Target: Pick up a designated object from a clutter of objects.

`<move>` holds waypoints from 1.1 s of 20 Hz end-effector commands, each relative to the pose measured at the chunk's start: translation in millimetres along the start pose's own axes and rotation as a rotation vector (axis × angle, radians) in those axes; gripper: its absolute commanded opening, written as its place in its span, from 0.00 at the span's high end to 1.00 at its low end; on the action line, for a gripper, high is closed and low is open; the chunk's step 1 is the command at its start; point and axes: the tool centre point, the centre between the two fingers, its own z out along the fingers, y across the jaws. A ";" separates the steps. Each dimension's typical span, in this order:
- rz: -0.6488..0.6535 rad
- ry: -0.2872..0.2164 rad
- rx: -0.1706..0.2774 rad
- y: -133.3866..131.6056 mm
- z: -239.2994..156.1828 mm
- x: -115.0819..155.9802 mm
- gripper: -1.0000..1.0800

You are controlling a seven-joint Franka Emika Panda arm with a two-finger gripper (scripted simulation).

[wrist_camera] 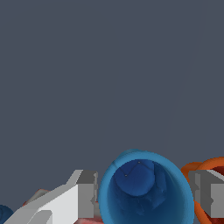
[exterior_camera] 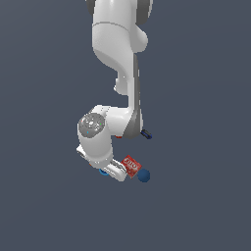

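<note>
The bright-blue cup (wrist_camera: 146, 197) sits between my two fingers in the wrist view, with its hollow inside facing the camera. My gripper (wrist_camera: 146, 199) has its left finger (wrist_camera: 87, 192) and right finger (wrist_camera: 210, 194) against the cup's walls, so it is shut on the cup. In the exterior view only a blue sliver of the cup (exterior_camera: 103, 171) shows under my gripper (exterior_camera: 110, 170), and the arm hides the rest. The orange cup (wrist_camera: 205, 168) stands just behind the right finger.
A red box (exterior_camera: 131, 165) lies right beside the gripper, with the dark-blue ball (exterior_camera: 143, 175) next to it. A blue-handled screwdriver (exterior_camera: 146, 134) pokes out behind the arm. The wrist view shows a red item (wrist_camera: 39, 194) and a dark-blue item (wrist_camera: 3, 214) at the edge.
</note>
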 end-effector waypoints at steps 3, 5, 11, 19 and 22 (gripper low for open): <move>-0.003 -0.054 -0.023 5.9 29.4 -21.1 1.00; -0.003 -0.054 -0.023 5.9 29.4 -21.1 1.00; 0.000 -0.001 0.000 -1.7 -7.1 -1.7 1.00; 0.000 -0.009 -0.004 -12.4 -48.8 -12.0 1.00; 0.000 -0.014 -0.006 -19.0 -74.3 -18.0 1.00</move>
